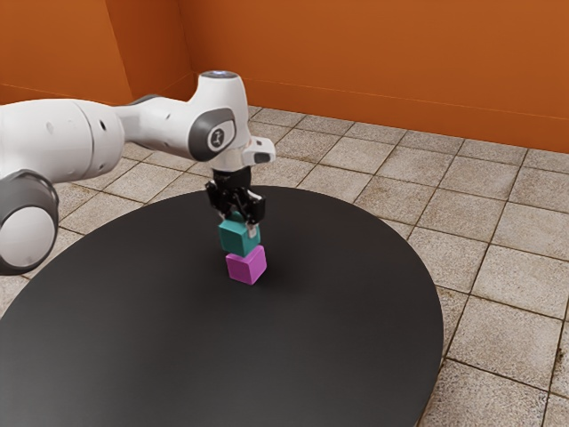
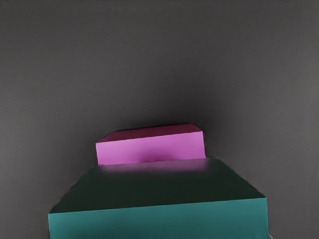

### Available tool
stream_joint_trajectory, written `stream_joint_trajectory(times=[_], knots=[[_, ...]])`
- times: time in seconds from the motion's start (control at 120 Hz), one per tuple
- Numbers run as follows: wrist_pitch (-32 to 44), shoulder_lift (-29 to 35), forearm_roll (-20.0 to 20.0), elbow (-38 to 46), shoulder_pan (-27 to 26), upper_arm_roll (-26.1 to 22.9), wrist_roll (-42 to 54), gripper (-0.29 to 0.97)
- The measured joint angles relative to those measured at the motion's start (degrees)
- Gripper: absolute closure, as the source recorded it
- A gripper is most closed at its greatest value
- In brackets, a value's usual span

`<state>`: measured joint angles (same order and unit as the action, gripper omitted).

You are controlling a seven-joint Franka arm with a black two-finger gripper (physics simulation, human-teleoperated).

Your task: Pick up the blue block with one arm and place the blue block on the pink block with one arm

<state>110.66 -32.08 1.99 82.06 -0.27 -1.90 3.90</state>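
Observation:
A teal-blue block (image 1: 236,236) hangs between the black fingers of my gripper (image 1: 238,222), which is shut on it from two sides. Directly below sits the pink block (image 1: 246,265) on the round black table (image 1: 338,338). The blue block's underside is at or just above the pink block's top; I cannot tell if they touch. In the wrist view the blue block (image 2: 159,204) is large and close under my hand, with the pink block (image 2: 152,147) partly showing beyond it.
The table stands on a tiled floor (image 1: 498,222) with orange walls (image 1: 373,44) behind. The white arm (image 1: 133,133) reaches in from the exterior view's left.

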Motion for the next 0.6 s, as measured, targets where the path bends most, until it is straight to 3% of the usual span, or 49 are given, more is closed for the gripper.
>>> stream_joint_trajectory(times=[0.167,0.383,0.6], knots=[[0.0,-0.1,0.0,0.0,0.0,0.0,0.1,0.32],[0.2,0.2,-0.3,0.0,0.0,-0.2,0.4,0.12],[-1.9,7.0,-0.2,0.3,-0.1,-0.9,0.6,0.04]])
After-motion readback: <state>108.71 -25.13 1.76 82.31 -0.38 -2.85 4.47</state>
